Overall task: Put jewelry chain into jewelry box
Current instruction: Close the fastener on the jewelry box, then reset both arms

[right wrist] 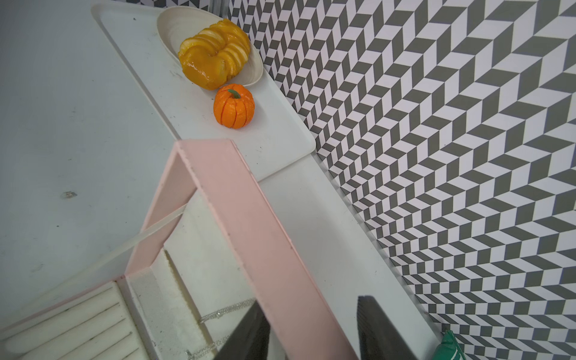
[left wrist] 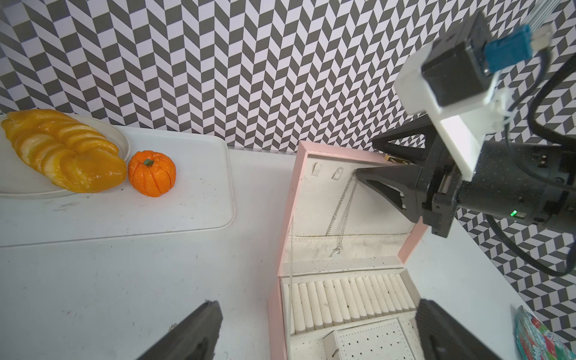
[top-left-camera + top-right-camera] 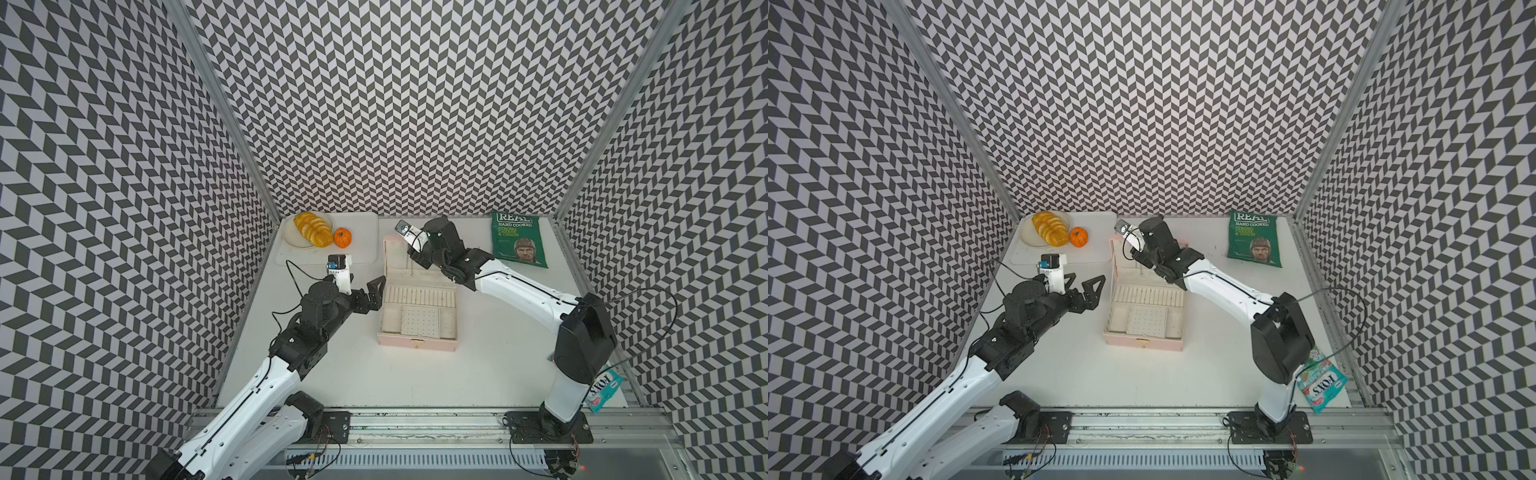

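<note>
Basically the chain (image 2: 343,212) was already inside the box (image 3: 417,345). It hung as a thin loop down the lining of the upright lid (image 2: 294,199), loose end resting on the gathered pocket at the lid's foot. It wasn't in the base trays. The top of the loop sat right at the inner fingertip of the right gripper (image 2: 367,159). I couldn't tell if it hung on a lid hook or on the finger itself.

Right jaws were apart, straddling the lid's top rim, one finger inside and one behind. There was a sliver of gap by the outer finger, so they weren't clamped on anything I could see. Left gripper (image 3: 374,291) was spread wide and empty, hovering just beside the box's left wall.

Risks, my read:
- If the chain is on the finger, pulling back would drag it out over the rim. It's too fine to notice going.
- With the rim between the fingers, any sideways move could shove the lid, fold it shut or skid the box. Nothing was bracing it.
- A slip off the finger probably lands in the pocket or ring rolls, which is fine.

Around:
- Far left: tray (image 3: 365,245) with a glazed bread loaf on a plate (image 3: 289,237) and a small orange (image 3: 342,237) pumpkin.
- Far right: crisp bag (image 3: 517,239).
- By the right arm's base: sweets pack (image 3: 604,388).

All were well apart from the box. Only the lid and its clear stay strap (image 2: 292,249) stood in the way.
</note>
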Controlling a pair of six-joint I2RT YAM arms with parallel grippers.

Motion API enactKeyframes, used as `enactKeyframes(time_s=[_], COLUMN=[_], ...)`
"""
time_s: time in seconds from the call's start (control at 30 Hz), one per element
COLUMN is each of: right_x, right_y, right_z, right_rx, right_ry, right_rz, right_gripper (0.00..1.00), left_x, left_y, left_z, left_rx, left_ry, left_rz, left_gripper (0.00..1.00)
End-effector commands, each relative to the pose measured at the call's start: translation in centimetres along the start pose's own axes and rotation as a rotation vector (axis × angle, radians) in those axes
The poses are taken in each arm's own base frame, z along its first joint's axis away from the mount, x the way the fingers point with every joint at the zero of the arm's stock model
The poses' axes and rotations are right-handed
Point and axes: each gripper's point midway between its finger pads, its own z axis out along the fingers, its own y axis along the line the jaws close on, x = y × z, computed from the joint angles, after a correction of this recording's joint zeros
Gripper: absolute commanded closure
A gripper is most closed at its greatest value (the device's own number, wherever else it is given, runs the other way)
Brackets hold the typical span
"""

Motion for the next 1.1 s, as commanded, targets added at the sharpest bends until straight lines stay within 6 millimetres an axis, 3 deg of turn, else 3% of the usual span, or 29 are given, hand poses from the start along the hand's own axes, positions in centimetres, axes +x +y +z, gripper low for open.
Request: enactKeyframes(time_s=[0.0, 0.27, 0.4, 0.47, 0.67, 0.8, 0.9, 0.97, 1.07], right_x=[-1.2, -2.1, -1.1, 0.2, 7.5, 14.9, 18.7, 20.7, 24.1], right_y=[-2.0, -4.6, -5.6, -6.1, -8.9, -11.4, -11.6, -11.7, -12.3], right_z=[-1.9, -7.9, -11.7, -13.1, -15.4, -16.5, -17.1, -16.8, -14.7], right_rx=[0.082, 0.163, 0.223, 0.268, 0.442, 0.583, 0.669, 0.706, 0.752], right_ry=[-0.035, -0.169, -0.263, -0.287, -0.258, -0.25, -0.284, -0.277, -0.16], right_rz=[0.078, 0.23, 0.305, 0.33, 0.5, 0.656, 0.672, 0.687, 0.722], right_gripper=[0.42, 0.26, 0.01, 0.0, 0.0, 0.0, 0.0, 0.0, 0.0], left_x=[-0.5, -0.8, -1.0, -1.2, -1.2, 1.3, 3.0, 2.7, 2.1], left_y=[0.0, 0.5, 2.2, 3.6, 9.3, 15.3, 19.9, 21.5, 23.5], left_z=[0.2, 1.5, 2.8, 3.4, 5.0, 5.0, 3.7, 4.4, 4.4], left_rx=[0.002, -0.041, -0.152, -0.239, -0.5, -0.717, -0.869, -0.864, -0.939], left_ry=[-0.019, -0.01, -0.01, -0.019, -0.062, -0.08, -0.129, -0.091, -0.099], left_rz=[0.001, -0.006, -0.013, -0.016, -0.015, 0.019, 0.024, 0.012, 0.074], left_gripper=[0.0, 0.0, 0.0, 0.0, 0.0, 0.0, 0.0, 0.0, 0.0])
